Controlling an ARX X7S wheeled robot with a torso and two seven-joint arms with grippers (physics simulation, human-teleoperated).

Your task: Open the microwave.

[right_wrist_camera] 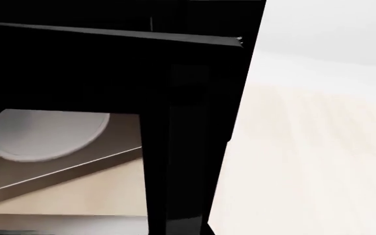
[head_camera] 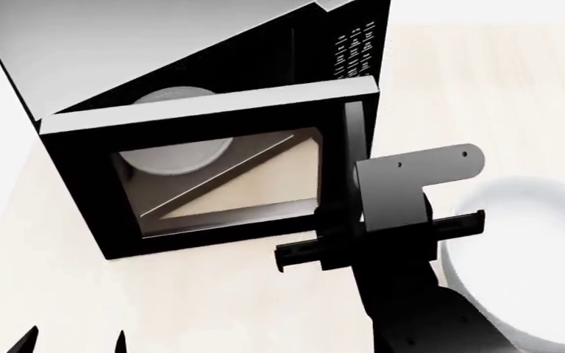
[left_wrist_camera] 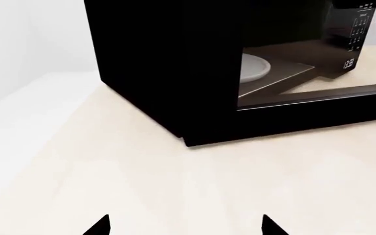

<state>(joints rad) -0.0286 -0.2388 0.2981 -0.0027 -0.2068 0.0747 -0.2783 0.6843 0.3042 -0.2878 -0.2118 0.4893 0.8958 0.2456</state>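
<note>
The microwave [head_camera: 204, 110] sits on the bench [head_camera: 214, 309] straight ahead of me, toward my left, its door [head_camera: 214, 184] swung partway out from the body so the keypad [head_camera: 354, 51] shows behind the door's free edge. Inside, a white turntable [head_camera: 174, 151] lies on the cavity floor, seen through the glass; my right wrist view shows the same turntable [right_wrist_camera: 44, 134] through the window, with the vertical handle [right_wrist_camera: 188, 147] filling the middle of that picture. My right hand [head_camera: 346, 220] is up against the handle [head_camera: 354, 147] at the door's free edge; its fingers are hidden by the bracket and my arm, so I cannot tell whether they are clenched on it. My left hand [left_wrist_camera: 184, 227] hangs low over bare bench near the microwave's front corner, its two fingertips [left_wrist_camera: 100, 226] spread apart with nothing between them. A large white bowl [head_camera: 528, 257] rests on the bench at my right, just beside my right arm. Bare bench lies in front of the door and out past the microwave's right side.
</note>
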